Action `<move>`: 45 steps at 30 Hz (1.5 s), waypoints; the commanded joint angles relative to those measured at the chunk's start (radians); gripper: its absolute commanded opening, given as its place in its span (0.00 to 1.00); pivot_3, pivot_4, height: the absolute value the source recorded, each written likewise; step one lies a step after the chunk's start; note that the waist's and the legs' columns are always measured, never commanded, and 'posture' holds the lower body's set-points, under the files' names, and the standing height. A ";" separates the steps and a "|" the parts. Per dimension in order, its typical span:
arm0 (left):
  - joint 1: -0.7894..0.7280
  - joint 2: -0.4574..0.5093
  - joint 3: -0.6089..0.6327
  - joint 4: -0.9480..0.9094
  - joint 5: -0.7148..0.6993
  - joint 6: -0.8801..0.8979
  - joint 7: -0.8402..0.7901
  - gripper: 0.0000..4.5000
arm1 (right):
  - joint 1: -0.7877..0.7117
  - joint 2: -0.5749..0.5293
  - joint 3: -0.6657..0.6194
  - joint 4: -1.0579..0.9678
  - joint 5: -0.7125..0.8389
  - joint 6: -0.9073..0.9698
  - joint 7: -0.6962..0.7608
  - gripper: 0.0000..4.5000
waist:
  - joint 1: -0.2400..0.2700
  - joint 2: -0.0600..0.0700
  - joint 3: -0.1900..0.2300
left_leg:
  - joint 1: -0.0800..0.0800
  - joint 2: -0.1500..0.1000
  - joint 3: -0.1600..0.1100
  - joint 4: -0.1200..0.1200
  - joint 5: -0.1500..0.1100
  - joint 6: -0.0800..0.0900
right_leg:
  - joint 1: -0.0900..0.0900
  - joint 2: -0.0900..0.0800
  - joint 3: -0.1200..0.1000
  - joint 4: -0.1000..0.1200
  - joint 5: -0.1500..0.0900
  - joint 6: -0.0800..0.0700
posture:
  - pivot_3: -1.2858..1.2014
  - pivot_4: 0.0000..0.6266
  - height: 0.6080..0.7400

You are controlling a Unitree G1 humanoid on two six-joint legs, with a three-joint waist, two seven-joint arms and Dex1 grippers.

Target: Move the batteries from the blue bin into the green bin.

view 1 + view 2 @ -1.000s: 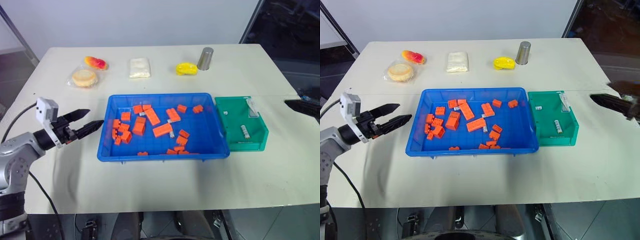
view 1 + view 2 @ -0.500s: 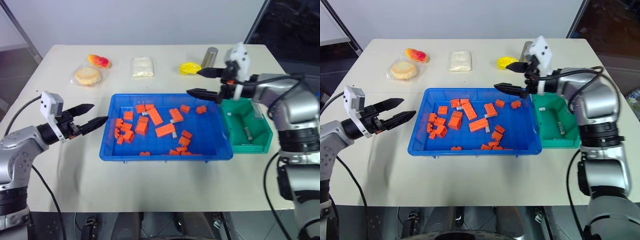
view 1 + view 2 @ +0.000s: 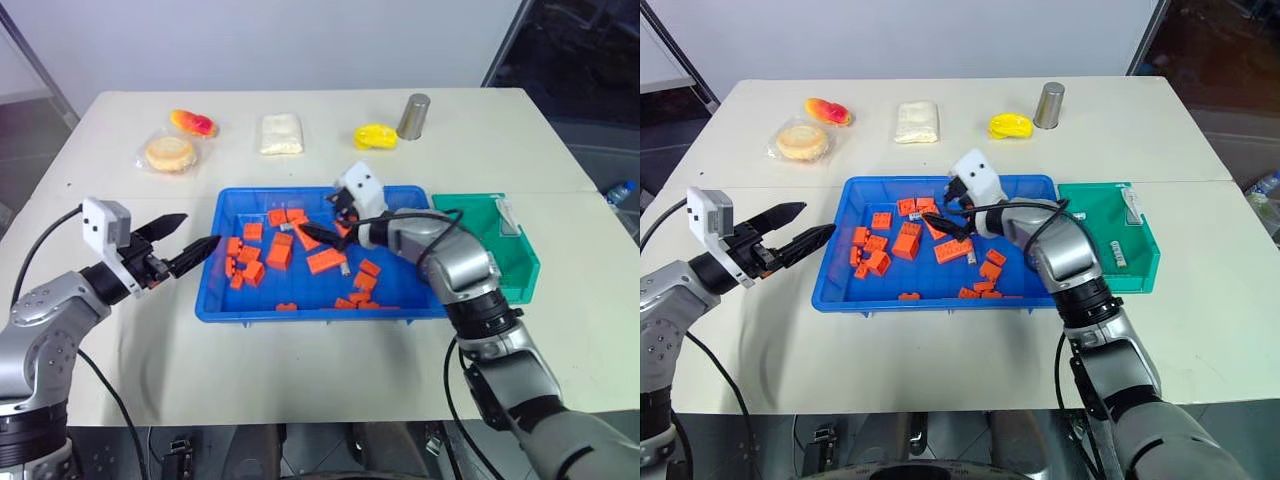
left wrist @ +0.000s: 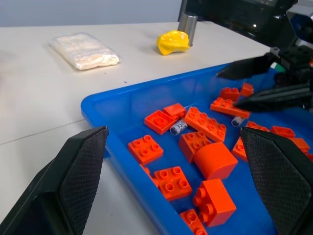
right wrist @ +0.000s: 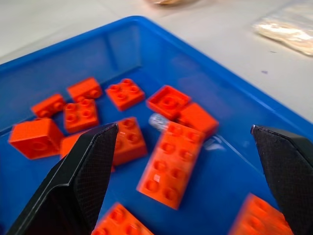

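The blue bin point(image 3: 300, 314) sits mid-table, scattered with orange bricks point(image 3: 279, 251). Among them lie small silver batteries: one point(image 3: 285, 228) near the back bricks, another point(image 3: 345, 268) by the middle; the left wrist view shows them too point(image 4: 178, 128). The green bin point(image 3: 518, 280) stands against the blue bin's right side with a battery point(image 3: 1117, 254) inside. My right gripper point(image 3: 318, 222) hangs open low over the bricks at the bin's back middle, a battery point(image 5: 157, 121) lying ahead of its fingers. My left gripper point(image 3: 200, 230) is open and empty at the bin's left rim.
Along the table's far side stand a grey can point(image 3: 411, 116), a yellow lump point(image 3: 374, 136), a white packet point(image 3: 280, 134), a wrapped bun point(image 3: 169, 154) and a red-yellow item point(image 3: 192, 124). My right arm crosses the blue bin's right part.
My right arm has swung in from the right, past the green bin, and come down over the blue bin, still open. The left gripper has stayed by the left rim.
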State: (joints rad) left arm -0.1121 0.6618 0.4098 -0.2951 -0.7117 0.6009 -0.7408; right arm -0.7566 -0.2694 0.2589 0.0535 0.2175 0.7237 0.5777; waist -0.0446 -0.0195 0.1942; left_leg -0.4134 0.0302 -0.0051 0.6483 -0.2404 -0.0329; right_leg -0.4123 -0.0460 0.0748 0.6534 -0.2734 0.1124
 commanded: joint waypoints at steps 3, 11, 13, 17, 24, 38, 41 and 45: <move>-0.013 -0.003 0.013 -0.030 -0.018 -0.016 0.014 1.00 | -0.031 0.038 0.029 0.010 -0.035 0.022 -0.018 0.99 | 0.000 0.000 0.000 | 0.000 0.000 0.000 0.000 0.000 0.000 | 0.000 0.000 0.000 0.000 0.000 0.000 | 0.52 0.24 1.00; -0.015 -0.036 -0.002 -0.036 -0.007 -0.037 0.031 1.00 | -0.089 0.038 0.037 0.129 -0.070 0.035 0.013 0.99 | 0.000 0.000 0.000 | 0.000 0.000 0.000 0.000 0.000 0.000 | 0.000 0.000 0.000 0.000 0.000 0.000 | 0.52 0.24 1.00; -0.011 -0.046 -0.005 -0.038 -0.002 -0.044 0.035 1.00 | -0.115 0.042 0.030 0.174 -0.073 0.040 0.021 0.99 | -0.001 0.000 0.000 | 0.000 0.000 0.000 0.000 0.000 0.000 | 0.000 0.000 0.000 0.000 0.000 0.000 | 0.52 0.24 1.00; 0.003 -0.065 -0.009 -0.047 0.007 -0.064 0.049 1.00 | -0.147 0.048 0.029 0.221 -0.070 0.064 0.049 0.99 | -0.001 0.000 0.000 | 0.000 0.000 0.000 0.000 0.000 0.000 | 0.000 0.000 0.000 0.000 0.000 0.000 | 0.52 0.24 1.00; 0.026 -0.089 -0.010 -0.065 0.011 -0.090 0.077 1.00 | -0.158 0.050 0.069 0.205 -0.087 0.103 0.089 0.99 | -0.001 0.000 0.000 | 0.000 0.000 0.000 0.000 0.000 0.000 | 0.000 0.000 0.000 0.000 0.000 0.000 | 0.52 0.24 1.00; 0.028 -0.106 -0.019 -0.063 0.018 -0.114 0.102 1.00 | -0.186 0.075 0.078 0.326 -0.150 0.023 0.082 0.35 | -0.001 0.000 0.000 | 0.000 0.000 0.000 0.000 0.000 0.000 | 0.000 0.000 0.000 -0.001 0.000 0.000 | 0.52 0.24 1.00; 0.028 -0.106 -0.020 -0.064 0.019 -0.114 0.104 1.00 | -0.188 0.076 0.072 0.317 -0.156 0.023 0.076 0.26 | -0.001 0.000 0.000 | 0.000 0.000 0.000 0.000 0.000 0.000 | 0.000 0.000 0.000 -0.001 0.000 0.000 | 0.52 0.24 1.00; 0.027 -0.105 -0.022 -0.060 0.022 -0.117 0.104 1.00 | -0.194 0.073 0.055 0.298 -0.160 0.027 0.069 0.26 | -0.001 0.000 0.000 | 0.000 0.000 0.000 -0.001 0.000 0.000 | 0.000 0.000 0.000 -0.001 0.000 0.000 | 0.52 0.24 1.00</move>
State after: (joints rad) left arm -0.0828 0.5507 0.3760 -0.3242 -0.6870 0.5089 -0.6381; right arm -0.9126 -0.1979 0.3394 0.3913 0.0604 0.7579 0.6532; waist -0.0456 -0.0196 0.1941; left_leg -0.4134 0.0301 -0.0050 0.6477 -0.2404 -0.0329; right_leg -0.4124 -0.0457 0.0747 0.6528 -0.2734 0.1122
